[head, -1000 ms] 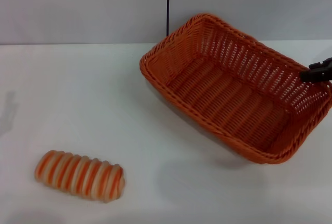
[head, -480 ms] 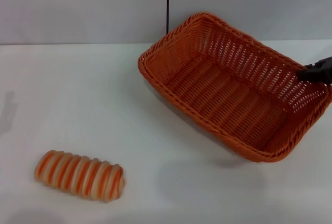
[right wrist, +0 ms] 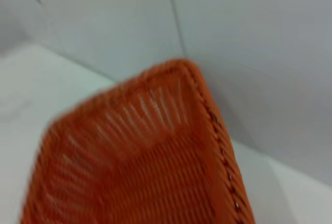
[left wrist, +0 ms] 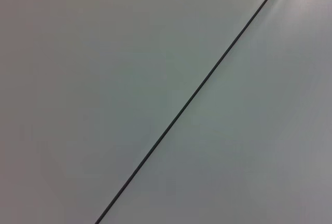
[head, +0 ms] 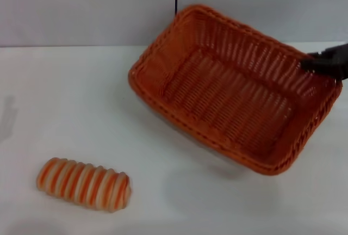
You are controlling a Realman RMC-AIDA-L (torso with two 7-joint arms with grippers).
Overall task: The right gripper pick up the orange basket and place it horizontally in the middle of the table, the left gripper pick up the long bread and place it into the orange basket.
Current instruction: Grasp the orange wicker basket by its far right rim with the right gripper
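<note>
The orange basket [head: 228, 99] hangs tilted above the right half of the white table [head: 81, 99], its shadow on the tabletop beneath it. My right gripper [head: 319, 63] is shut on the basket's far right rim at the picture's right edge. In the right wrist view the orange basket [right wrist: 155, 172] fills the lower part, with one corner towards the wall. The long bread [head: 83, 184], striped orange and cream, lies on the table at the front left, well apart from the basket. My left gripper is out of view; its wrist view shows only a grey wall with a dark seam [left wrist: 192, 94].
A grey wall [head: 81, 6] with a vertical dark seam stands behind the table. Bare white tabletop stretches between the bread and the basket.
The basket has risen and swung to the left in my right gripper, its left corner now farther left. The bread has not moved.
</note>
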